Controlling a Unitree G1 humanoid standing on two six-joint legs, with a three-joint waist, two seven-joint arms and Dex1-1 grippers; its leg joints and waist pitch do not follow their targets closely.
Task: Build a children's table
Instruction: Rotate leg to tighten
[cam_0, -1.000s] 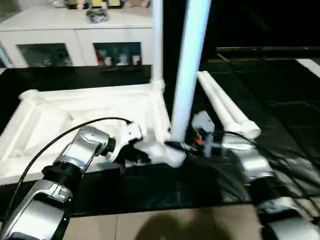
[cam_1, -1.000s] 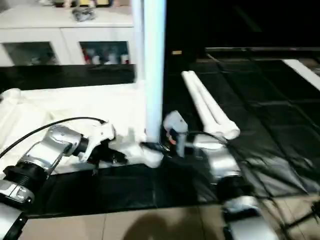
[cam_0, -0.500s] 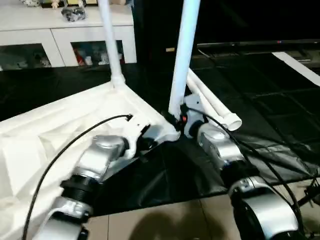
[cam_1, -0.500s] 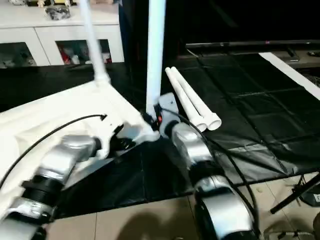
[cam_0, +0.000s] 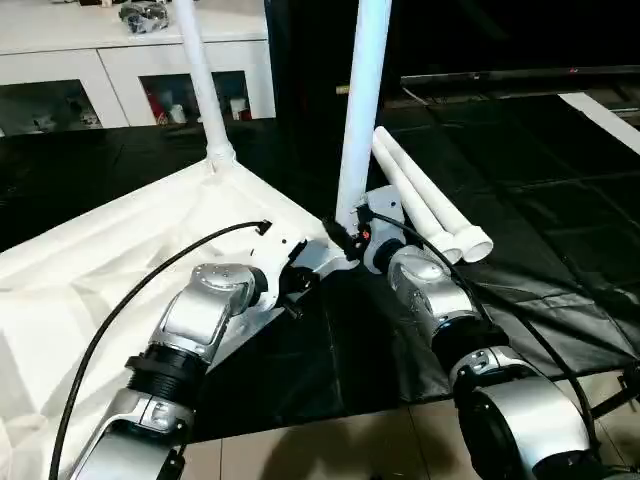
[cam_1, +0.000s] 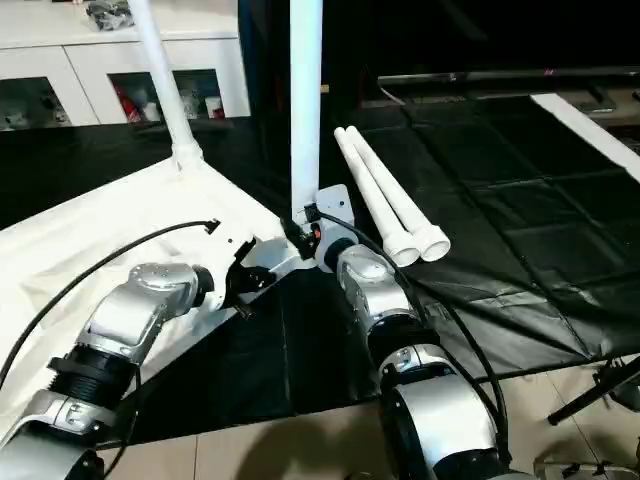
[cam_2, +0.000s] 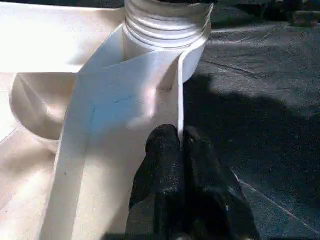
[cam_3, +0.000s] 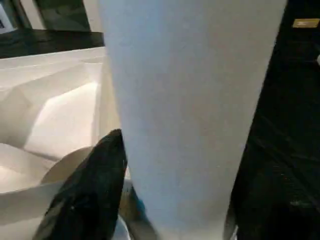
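Silver forearms converge at upright leg (cam_0: 360, 110).

A: Between the jaws stands a white table leg (cam_3: 185, 110), upright and very close.

B: Contact?

A: One black finger (cam_3: 90, 192) lies against its side. Beyond that finger, the white table top's ribbed underside (cam_3: 55, 115).

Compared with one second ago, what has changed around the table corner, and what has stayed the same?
The table top has turned on the black mat: its edge between the two standing legs ran nearly straight away and now slants left. The right gripper, earlier reaching the near leg from the right, now reaches it from nearer the robot. Unchanged: left gripper shut on the corner rim; loose legs as before.
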